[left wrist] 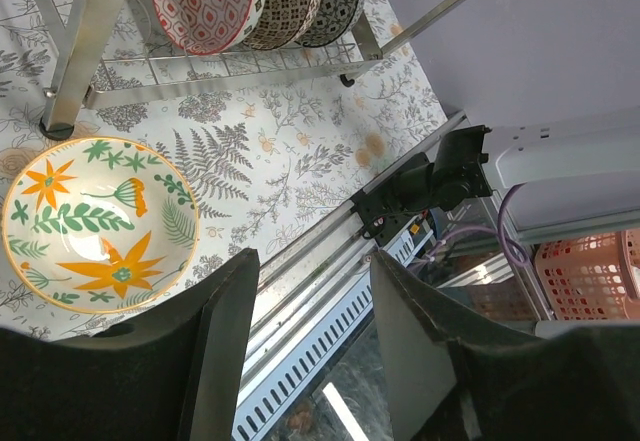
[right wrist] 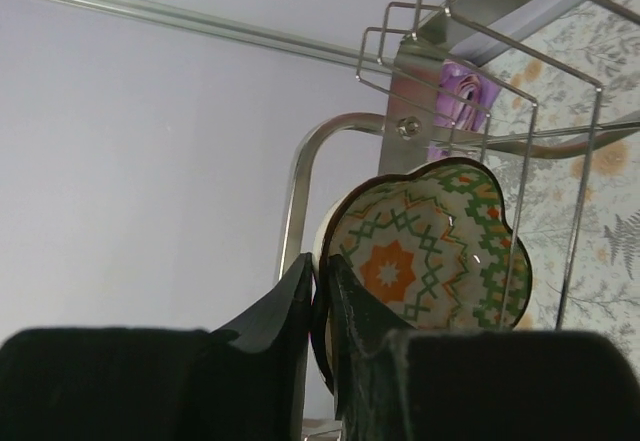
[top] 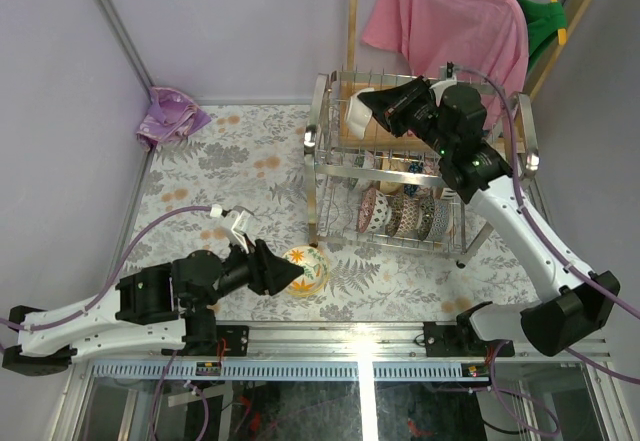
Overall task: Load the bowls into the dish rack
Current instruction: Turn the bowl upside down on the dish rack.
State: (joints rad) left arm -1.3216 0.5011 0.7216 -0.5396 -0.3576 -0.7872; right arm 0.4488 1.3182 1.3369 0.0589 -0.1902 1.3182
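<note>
Right gripper (right wrist: pixel 318 266) pinches one scalloped bowl (right wrist: pixel 420 261); one floral bowl (left wrist: pixel 95 223) near left gripper (left wrist: pixel 312 261).

Pale lilac walls (top: pixel 230 21) enclose a grey floral-print tablecloth (top: pixel 230 161). A pink T-shirt (top: pixel 450 21) hangs behind, and crumpled purple fabric (top: pixel 170 116) lies in the far-left corner.

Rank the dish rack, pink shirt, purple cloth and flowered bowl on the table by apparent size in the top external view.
1. dish rack
2. pink shirt, cropped by the frame
3. purple cloth
4. flowered bowl
</note>
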